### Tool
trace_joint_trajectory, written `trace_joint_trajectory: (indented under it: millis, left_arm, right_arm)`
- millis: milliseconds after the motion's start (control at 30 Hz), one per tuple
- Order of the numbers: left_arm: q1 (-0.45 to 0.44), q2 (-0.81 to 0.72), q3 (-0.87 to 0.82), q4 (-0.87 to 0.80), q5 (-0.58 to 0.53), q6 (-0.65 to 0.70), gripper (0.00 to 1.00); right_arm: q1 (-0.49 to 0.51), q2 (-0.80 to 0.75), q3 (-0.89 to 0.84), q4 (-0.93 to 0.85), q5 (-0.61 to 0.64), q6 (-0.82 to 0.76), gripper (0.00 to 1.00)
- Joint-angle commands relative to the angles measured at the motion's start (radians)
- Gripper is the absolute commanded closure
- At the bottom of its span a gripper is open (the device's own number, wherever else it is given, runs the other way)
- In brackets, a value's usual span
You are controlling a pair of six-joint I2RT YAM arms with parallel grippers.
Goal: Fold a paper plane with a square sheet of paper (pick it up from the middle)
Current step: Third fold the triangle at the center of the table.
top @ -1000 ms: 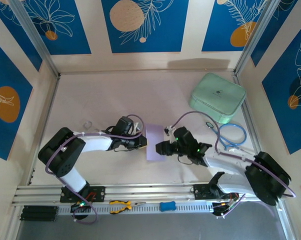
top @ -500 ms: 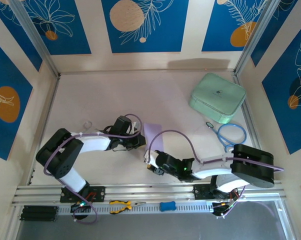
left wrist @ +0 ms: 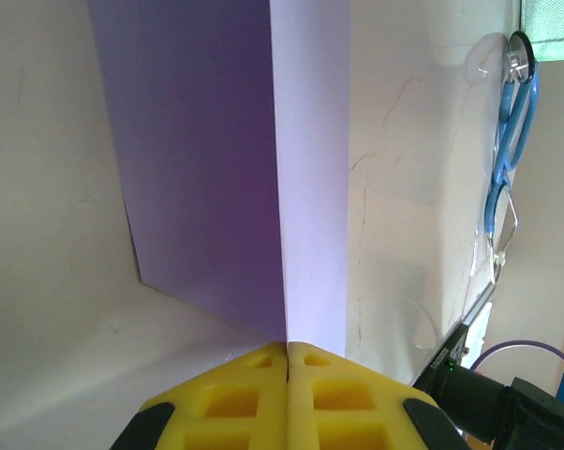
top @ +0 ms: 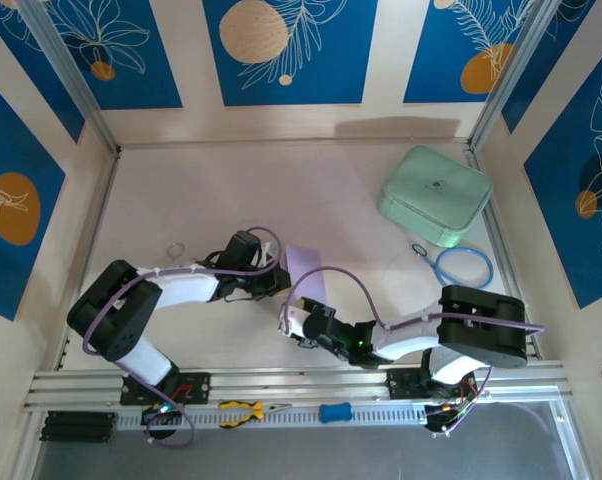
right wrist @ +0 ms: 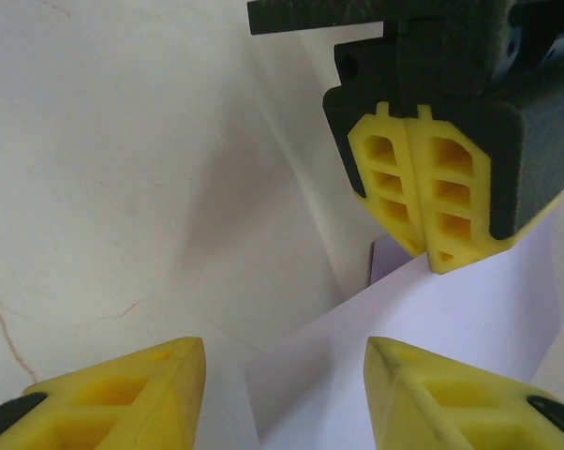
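A pale cream tabletop (top: 281,190) fills the enclosure. It is ringed by cream walls carrying blue panels (top: 286,50) with white leaf drawings and orange discs. A grey metal rail (top: 261,383) runs along the bottom of the top view, and yellow-handled pliers (top: 243,411) lie on the slotted strip beneath it, left of centre. At the upper right rests a mint-green rounded case (top: 436,195), with a blue cable loop (top: 464,267) just below it.

In the left wrist view the left gripper (left wrist: 289,351) is pressed fully shut at the bottom edge. Its yellow fingers (left wrist: 235,403) pinch the near edge of a thin pale lavender sheet of paper (left wrist: 216,159). The sheet runs up the frame folded along a straight crease, with a darker face on the left and a lighter strip on the right. In the top view the sheet sits just below the frame's centre, between the two grippers.

The right gripper (right wrist: 287,394) stands about half open and clamps nothing. Its yellow fingers (right wrist: 123,394) sit at the bottom corners of the right wrist view, with a corner of the sheet between them. Whether they touch the sheet I cannot tell.

A second ago the right arm reached in from the right, with its gripper at the sheet's right edge, and the sheet showed as a wider rectangle. Now that arm lies folded low across the lower centre, its gripper just below the sheet, and less of the sheet shows. The left arm sits almost where it was.
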Motion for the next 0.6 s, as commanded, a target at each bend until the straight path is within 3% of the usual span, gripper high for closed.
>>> trace_joint_trajectory:
  millis: [0, 567]
  left_arm:
    - [0.015, -0.006, -0.006, -0.015, 0.015, -0.006, 0.99]
    - [0.017, 0.0, 0.004, -0.031, 0.013, 0.005, 0.99]
  right_arm:
    - [0.018, 0.017, 0.027, 0.057, 0.061, -0.004, 0.53]
    - [0.024, -0.043, -0.003, -0.001, 0.09, 0.068, 0.73]
